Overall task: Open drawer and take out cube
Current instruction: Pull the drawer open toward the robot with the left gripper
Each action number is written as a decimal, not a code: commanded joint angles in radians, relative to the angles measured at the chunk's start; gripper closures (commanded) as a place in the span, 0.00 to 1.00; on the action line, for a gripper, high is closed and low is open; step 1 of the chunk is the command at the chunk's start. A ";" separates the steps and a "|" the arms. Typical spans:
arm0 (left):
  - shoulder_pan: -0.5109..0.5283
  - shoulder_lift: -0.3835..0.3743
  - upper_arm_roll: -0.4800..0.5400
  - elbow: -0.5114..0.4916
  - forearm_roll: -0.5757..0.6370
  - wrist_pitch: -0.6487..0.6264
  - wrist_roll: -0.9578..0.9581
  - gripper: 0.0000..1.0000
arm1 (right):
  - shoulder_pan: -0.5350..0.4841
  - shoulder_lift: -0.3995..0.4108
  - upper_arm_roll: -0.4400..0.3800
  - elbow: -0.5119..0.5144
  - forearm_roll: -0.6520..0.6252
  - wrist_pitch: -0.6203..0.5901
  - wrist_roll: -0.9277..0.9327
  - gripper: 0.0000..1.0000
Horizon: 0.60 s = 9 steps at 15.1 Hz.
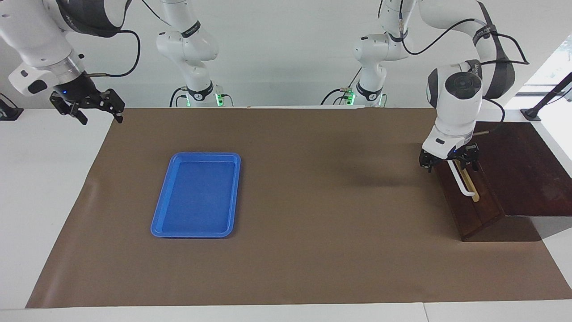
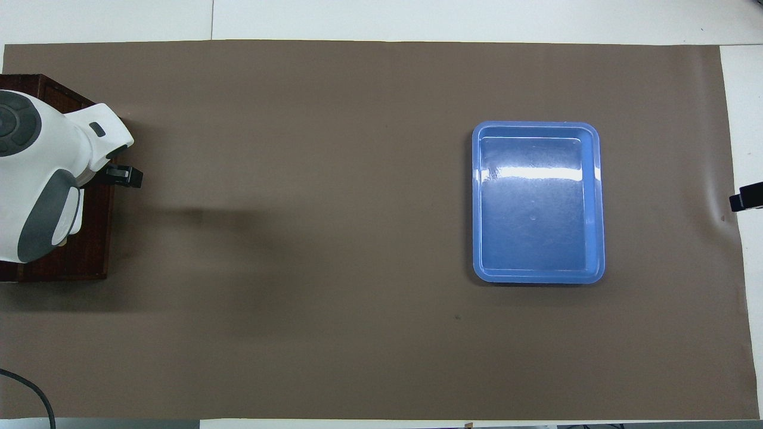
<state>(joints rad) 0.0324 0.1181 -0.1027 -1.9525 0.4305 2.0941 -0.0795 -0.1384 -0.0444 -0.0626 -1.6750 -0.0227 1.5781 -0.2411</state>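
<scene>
White walls back a white table covered by 1 wide brown mat. On it sit 1 blue tray toward the right arm's end and 1 dark wooden box toward the left arm's end.

2 arms are in view. The left arm bends over the box, its wrist turned down at a slant, and the left gripper sits at the robot-side end of the white bar handle on the drawer. Its jaws stand spread wide on either side of that end of the handle, with nothing clamped; whether a fingertip touches the bar cannot be told. In the overhead view the arm's white body covers most of the box top, and only a black part of the left gripper pokes out past the drawer front.

The drawer is shut, its front flush with the box and facing the middle of the table, handle mounted on 1 tan strip. No cube shows in either view.

The right arm waits, raised over the bare white tabletop just off the mat's corner at its own end. The right gripper hangs there spread wide and empty, well apart from the tray.
</scene>
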 commanded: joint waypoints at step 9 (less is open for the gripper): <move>0.004 -0.026 -0.005 -0.158 0.079 0.161 -0.133 0.00 | 0.000 -0.028 0.012 -0.032 0.003 -0.001 0.019 0.00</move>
<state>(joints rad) 0.0448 0.1128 -0.1026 -2.0566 0.4875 2.1928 -0.1500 -0.1368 -0.0454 -0.0589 -1.6781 -0.0227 1.5767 -0.2410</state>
